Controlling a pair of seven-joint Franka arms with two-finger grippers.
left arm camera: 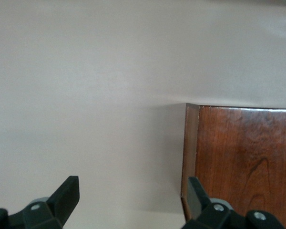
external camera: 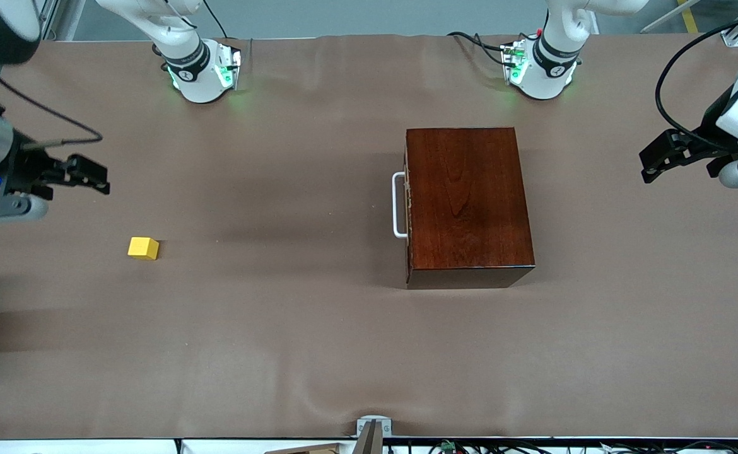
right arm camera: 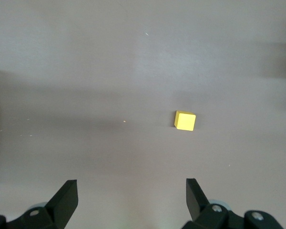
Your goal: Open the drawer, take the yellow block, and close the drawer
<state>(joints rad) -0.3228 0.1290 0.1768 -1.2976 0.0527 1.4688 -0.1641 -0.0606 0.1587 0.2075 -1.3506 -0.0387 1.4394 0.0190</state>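
The drawer (external camera: 410,205) is sitting shut in its glossy wooden box (external camera: 467,202); its white handle (external camera: 398,205) looks the stiff, sure place to pull. The yellow block (external camera: 143,248) is lying on the tabletop (external camera: 281,328) toward the right arm's end (probably light, easily pinched across flat sides). The right gripper (external camera: 94,176) is hanging released, empty, over bare tabletop near the block; the left gripper (external camera: 650,165) is waiting likewise spread, touching nothing.

Even, fairly bright overhead light fills the front view. Soft broad shadows band the brown table (external camera: 318,353), and the wooden box (external camera: 467,202) throws one to either side. Its glossy top carries a faint sheen. Green lamps glow at both arm bases. Both wrist views look paler and washed; the yellow block (right arm camera: 185,120) stays sharp.
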